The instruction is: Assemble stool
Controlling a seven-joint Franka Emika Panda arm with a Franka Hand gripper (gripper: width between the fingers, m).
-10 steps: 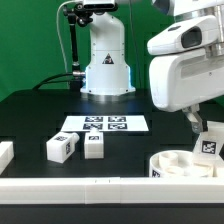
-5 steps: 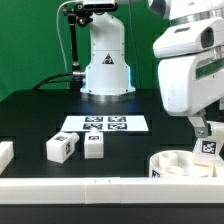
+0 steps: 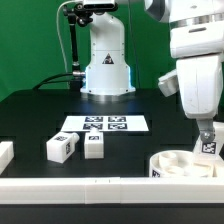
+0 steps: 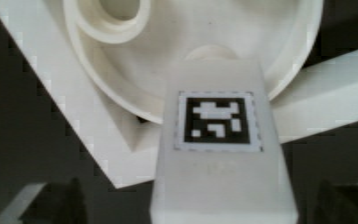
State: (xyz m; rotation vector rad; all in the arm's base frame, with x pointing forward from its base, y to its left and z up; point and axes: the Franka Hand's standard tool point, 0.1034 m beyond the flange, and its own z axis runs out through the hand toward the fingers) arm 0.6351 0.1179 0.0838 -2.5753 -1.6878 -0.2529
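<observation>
Hand: my hand (image 3: 205, 133) is hanging low over the tabletop (image 3: 40, 120) at the exterior view's right, fingers pointing down.
Grip: my open fingers are around the standing leg (image 3: 208, 147). The wrist view is blurred at its edges, so the fingers themselves are hardly showing, but the leg is sitting squarely in the middle of that view.
Standing leg: it is standing upright in the seat, between my open fingers. In the wrist view the standing leg (image 4: 217, 150) is showing its square black-and-white tag facing the camera.
Seat: the round seat (image 3: 165, 160) is lying flat on the tabletop directly beneath my hand. In the wrist view the seat (image 4: 114, 30) is curving past the far end of the leg.
Contact: the leg's lower end is sitting in the seat's rim region.
Loose legs: the first loose leg (image 3: 62, 147) and the second loose leg (image 3: 93, 145) are lying near each other, well apart from my hand toward the exterior view's left.
Edge block: a white block (image 3: 4, 153), possibly another leg, is lying farther still from my hand on that side.
Marker board: the marker board (image 3: 103, 125) is lying flat beyond the loose legs, well apart from my hand.
Rail: a long white rail (image 3: 70, 186) is running along the tabletop's near edge.
</observation>
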